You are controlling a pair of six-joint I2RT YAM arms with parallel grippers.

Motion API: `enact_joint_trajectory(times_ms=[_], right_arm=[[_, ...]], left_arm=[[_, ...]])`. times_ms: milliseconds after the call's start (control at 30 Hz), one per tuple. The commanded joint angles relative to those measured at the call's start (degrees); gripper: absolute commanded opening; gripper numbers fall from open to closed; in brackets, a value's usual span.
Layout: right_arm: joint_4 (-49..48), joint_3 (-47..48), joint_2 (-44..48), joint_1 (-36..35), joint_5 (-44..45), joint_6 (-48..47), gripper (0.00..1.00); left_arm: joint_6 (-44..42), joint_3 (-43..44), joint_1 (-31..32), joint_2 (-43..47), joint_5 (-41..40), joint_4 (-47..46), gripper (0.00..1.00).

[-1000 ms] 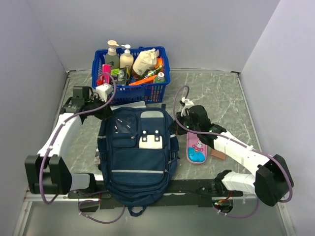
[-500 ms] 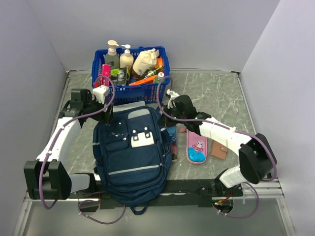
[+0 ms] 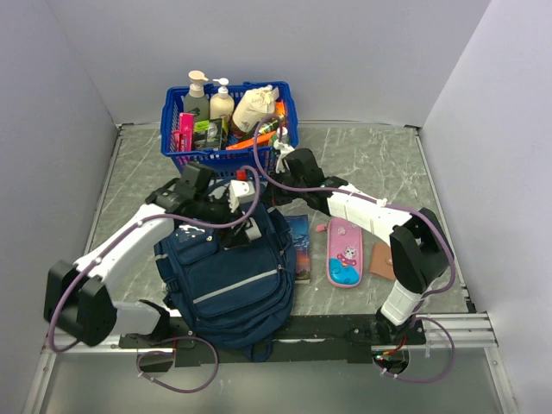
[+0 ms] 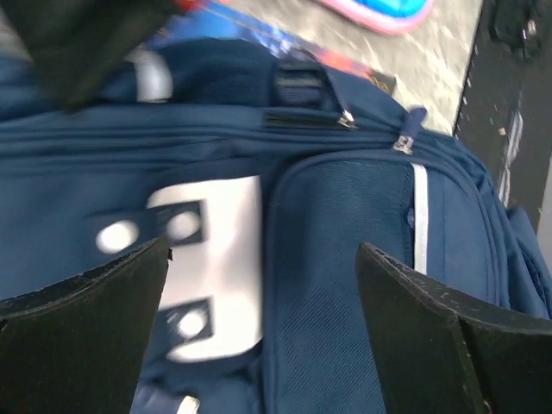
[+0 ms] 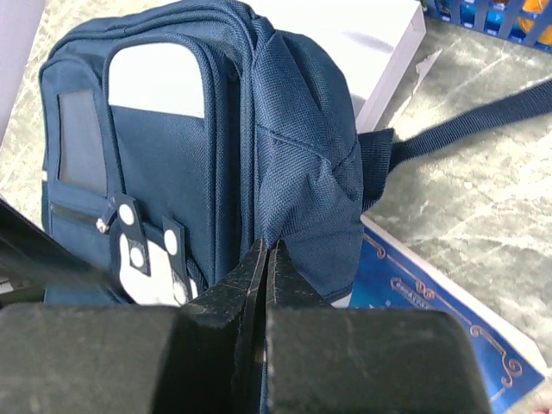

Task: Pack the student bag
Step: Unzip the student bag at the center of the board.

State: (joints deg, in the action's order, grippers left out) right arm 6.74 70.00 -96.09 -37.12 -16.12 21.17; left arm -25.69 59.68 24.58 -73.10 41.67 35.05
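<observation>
The student bag [image 3: 226, 283] is a navy backpack lying in the middle of the table, its top end lifted toward the basket. My left gripper [image 3: 253, 228] hangs open just above its front pockets. In the left wrist view the wide-apart fingers [image 4: 263, 250] frame the white patch and a pocket of the bag [image 4: 345, 285], with nothing between them. My right gripper [image 3: 274, 191] is at the bag's top edge. In the right wrist view its jaws [image 5: 267, 247] are shut on a fold of the bag's navy fabric [image 5: 302, 172].
A blue mesh basket [image 3: 216, 159] of bottles stands at the back. Right of the bag lie a blue book [image 3: 299, 246], a pink pencil case [image 3: 345, 252] and a brown wallet [image 3: 382, 260]. A white box [image 5: 345, 34] lies behind the bag. Walls close in on three sides.
My left gripper has opened and swung right over the bag's front. The right gripper moved left with the bag's top fabric, dragging the bag left and uncovering the blue book.
</observation>
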Motion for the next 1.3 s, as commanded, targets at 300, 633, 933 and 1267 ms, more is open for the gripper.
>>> enact_joint_trajectory(times_ms=[300, 633, 933, 1267], right_arm=[[-8.06, 4.53, -1.37, 0.12, -1.28, 2.12, 0.0], [-8.77, 5.76, -3.13, 1.18, -2.34, 3.27, 0.0], [-9.38, 5.41, -3.57, 2.32, -3.39, 3.79, 0.0], [-10.17, 5.33, -2.78, 2.32, -4.18, 4.41, 0.0]], left_arm=[[-3.31, -2.02, 2.32, -8.37, 2.54, -4.99, 0.94], [-3.67, -4.31, 5.56, -7.94, 3.24, -5.69, 0.92], [-3.22, -3.25, 5.75, -3.8, 1.58, -1.38, 0.89], [-2.35, -6.33, 6.1, -8.11, -1.85, -6.39, 0.87]])
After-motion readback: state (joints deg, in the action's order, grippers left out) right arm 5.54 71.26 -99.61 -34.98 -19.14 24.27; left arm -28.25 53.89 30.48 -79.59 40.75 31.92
